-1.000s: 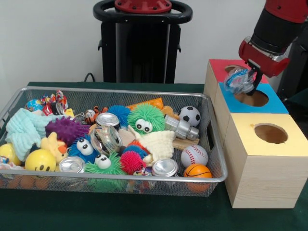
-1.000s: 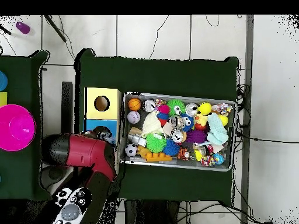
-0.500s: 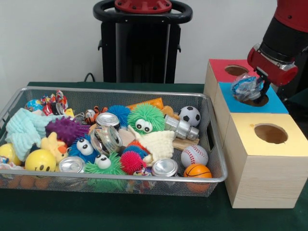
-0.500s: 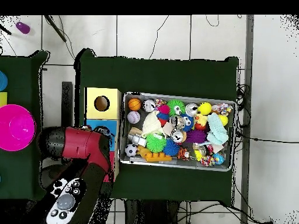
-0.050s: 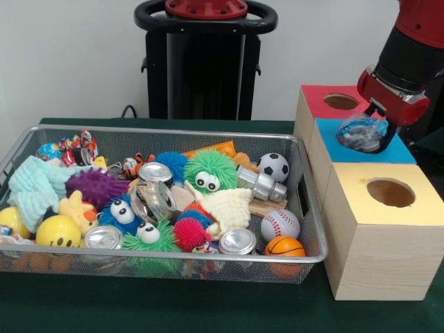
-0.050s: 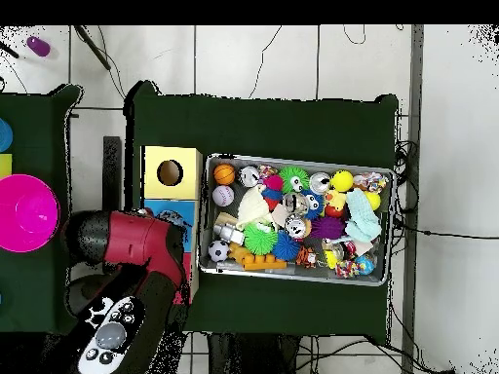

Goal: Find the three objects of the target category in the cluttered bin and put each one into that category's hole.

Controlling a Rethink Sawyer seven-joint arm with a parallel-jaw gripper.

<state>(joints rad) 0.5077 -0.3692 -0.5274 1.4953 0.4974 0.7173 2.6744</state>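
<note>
A crumpled clear-and-blue plastic wrapper (image 5: 361,132) lies over the round hole in the blue box (image 5: 404,154), covering most of the opening. My gripper (image 5: 380,122) hangs directly above and just behind it, close to its right side; whether it still grips the wrapper I cannot tell. In the overhead view the red arm (image 6: 146,251) covers the gripper and most of the blue box (image 6: 181,206). The wire bin (image 5: 305,201) to the left holds the clutter: cans, balls, fuzzy toys, more wrappers.
A red box (image 5: 316,97) with a hole stands behind the blue one, and a yellow box (image 5: 378,229) with a hole stands in front. The bin's right wall is next to the boxes. A pink bowl (image 6: 24,212) sits on a side table.
The arm moved the wrapper slightly rightward and down over the blue box's hole. The wrapper now sits lower and flatter on the opening.
</note>
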